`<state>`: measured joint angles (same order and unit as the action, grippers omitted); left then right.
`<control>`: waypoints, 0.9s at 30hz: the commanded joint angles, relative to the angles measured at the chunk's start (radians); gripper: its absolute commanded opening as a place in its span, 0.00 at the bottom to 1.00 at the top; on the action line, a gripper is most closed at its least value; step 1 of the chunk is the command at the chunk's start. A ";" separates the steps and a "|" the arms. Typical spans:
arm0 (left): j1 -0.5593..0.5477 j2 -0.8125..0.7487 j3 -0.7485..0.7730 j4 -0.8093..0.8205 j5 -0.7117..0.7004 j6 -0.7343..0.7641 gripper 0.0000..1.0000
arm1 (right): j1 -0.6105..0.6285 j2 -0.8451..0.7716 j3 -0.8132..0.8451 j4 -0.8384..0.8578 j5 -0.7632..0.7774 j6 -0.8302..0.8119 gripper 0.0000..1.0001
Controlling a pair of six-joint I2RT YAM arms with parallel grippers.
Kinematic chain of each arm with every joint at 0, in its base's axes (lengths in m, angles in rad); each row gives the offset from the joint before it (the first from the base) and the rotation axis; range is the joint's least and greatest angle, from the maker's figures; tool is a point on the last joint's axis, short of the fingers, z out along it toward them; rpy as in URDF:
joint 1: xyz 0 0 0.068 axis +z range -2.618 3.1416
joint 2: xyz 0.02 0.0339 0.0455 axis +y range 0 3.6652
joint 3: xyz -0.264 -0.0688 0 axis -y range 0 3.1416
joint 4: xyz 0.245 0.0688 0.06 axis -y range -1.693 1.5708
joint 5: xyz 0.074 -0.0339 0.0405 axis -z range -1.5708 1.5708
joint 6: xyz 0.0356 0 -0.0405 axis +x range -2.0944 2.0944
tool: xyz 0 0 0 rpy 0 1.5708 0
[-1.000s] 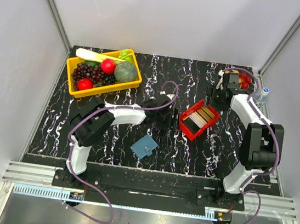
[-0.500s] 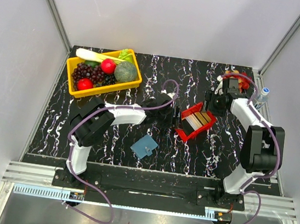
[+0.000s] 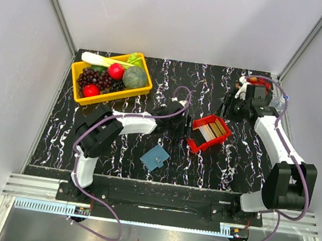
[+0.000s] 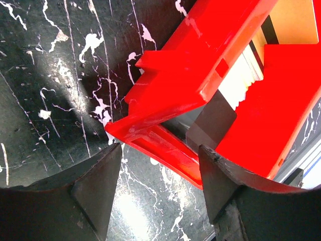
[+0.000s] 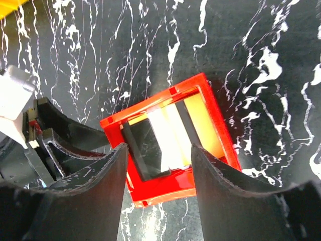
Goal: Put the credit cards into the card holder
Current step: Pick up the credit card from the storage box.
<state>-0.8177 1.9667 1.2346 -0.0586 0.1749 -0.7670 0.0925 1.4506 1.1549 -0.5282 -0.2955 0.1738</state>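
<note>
The card holder (image 3: 155, 156) lies flat on the table (image 3: 213, 86), toward the near edge and between the two arms. It is well apart from both grippers and nothing touches it.

The credit cards (image 3: 210, 130) are not in the holder. They sit in the red tray (image 3: 192, 142), which stands at the middle of the table, farther from the bases than the holder and to its right. In the right wrist view the cards lie side by side across the tray floor: a dark grey card (image 5: 148, 148) on one side, a white card (image 5: 168, 135) next to it, and a tan-gold card (image 5: 200, 125) on the other side. A narrow dark strip separates the last two.

The left gripper (image 4: 158, 186) is at the tray's left side with its jaws apart. One corner of the tray rim lies in the gap between the fingers (image 4: 95, 191) (whether either pad presses the rim cannot be told).

The right gripper (image 5: 158, 175) hangs above the tray, on its far right side in the top view. Its jaws are apart and nothing is between them. The tray and its cards show through the gap.

A yellow basket (image 3: 114, 95) of produce stands at the far left corner.
</note>
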 commanded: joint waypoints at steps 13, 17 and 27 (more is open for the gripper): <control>-0.003 -0.019 -0.018 0.045 0.000 0.005 0.61 | 0.139 0.103 -0.090 0.089 0.157 0.012 0.59; -0.003 -0.020 -0.021 0.052 0.003 0.005 0.61 | 0.142 0.088 -0.096 0.109 0.197 0.003 0.60; -0.003 -0.026 -0.020 0.054 0.014 0.003 0.61 | 0.168 0.145 -0.118 0.137 0.222 0.023 0.60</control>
<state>-0.8177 1.9667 1.2217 -0.0299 0.1772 -0.7612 0.2436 1.6035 1.0435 -0.4355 -0.1116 0.1829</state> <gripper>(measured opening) 0.609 0.597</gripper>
